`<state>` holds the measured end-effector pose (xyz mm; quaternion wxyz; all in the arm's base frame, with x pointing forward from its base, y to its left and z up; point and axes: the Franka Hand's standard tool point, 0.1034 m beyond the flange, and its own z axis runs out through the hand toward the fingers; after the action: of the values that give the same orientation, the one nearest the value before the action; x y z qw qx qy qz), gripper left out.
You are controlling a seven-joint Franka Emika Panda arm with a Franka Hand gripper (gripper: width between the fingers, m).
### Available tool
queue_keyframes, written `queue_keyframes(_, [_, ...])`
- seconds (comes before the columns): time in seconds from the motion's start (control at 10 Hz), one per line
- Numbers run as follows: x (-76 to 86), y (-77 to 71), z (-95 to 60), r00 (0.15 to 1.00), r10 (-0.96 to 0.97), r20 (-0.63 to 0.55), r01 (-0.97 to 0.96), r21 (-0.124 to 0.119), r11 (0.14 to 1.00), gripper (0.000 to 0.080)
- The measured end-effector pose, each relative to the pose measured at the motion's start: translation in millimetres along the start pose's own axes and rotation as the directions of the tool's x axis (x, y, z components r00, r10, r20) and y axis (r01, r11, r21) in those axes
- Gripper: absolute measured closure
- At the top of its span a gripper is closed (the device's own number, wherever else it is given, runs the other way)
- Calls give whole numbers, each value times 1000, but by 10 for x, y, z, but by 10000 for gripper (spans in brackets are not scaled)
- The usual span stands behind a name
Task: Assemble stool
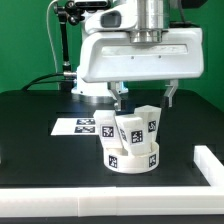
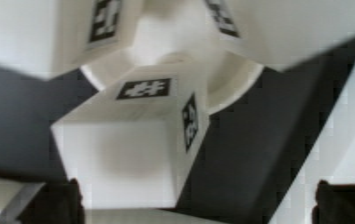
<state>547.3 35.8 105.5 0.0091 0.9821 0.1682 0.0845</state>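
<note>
The white stool seat (image 1: 131, 160), a short round ring with tags on its side, rests on the black table. Three blocky tagged legs (image 1: 130, 128) stand up from it, leaning slightly apart. My gripper (image 1: 146, 98) hangs just above them, open, its dark fingers (image 1: 120, 98) spread to either side over the legs. In the wrist view one leg (image 2: 129, 140) with tags on its side faces lies between the fingers, nearer to one finger (image 2: 49, 205), and the gripper (image 2: 195, 206) grips nothing. The other legs (image 2: 85, 35) show beyond it.
The marker board (image 1: 82, 127) lies flat on the table just on the exterior view's left of the stool. A white L-shaped rail (image 1: 205, 166) runs along the table's edge on the exterior view's right. The arm's white base stands behind.
</note>
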Motion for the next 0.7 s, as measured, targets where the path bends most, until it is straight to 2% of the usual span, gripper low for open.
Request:
queue_keyframes(0.3, [62,-3,-27,945,-325,30,325,-13,946,151])
queue_keyframes(0.5, [94,39,-27,876,-477,71,478,-2,878,151])
queue_keyframes(0.7, [90,81,-27,809,-582,80,584,-4,812,151])
